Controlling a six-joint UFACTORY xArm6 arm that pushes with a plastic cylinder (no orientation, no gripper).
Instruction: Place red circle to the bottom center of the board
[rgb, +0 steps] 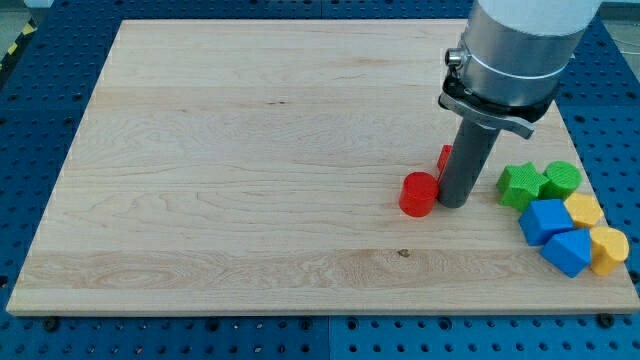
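Observation:
The red circle block (418, 194) lies on the wooden board (250, 170), right of centre and in the lower half. My tip (452, 203) stands right beside it on its right, touching or nearly touching it. A second red block (444, 157) sits just behind the rod, mostly hidden, so its shape cannot be made out.
At the view's right edge of the board lies a cluster: a green star-like block (520, 186), a green round block (562, 178), two blue blocks (545, 219) (567, 251), and two yellow blocks (584, 209) (609, 247). A blue pegboard table surrounds the board.

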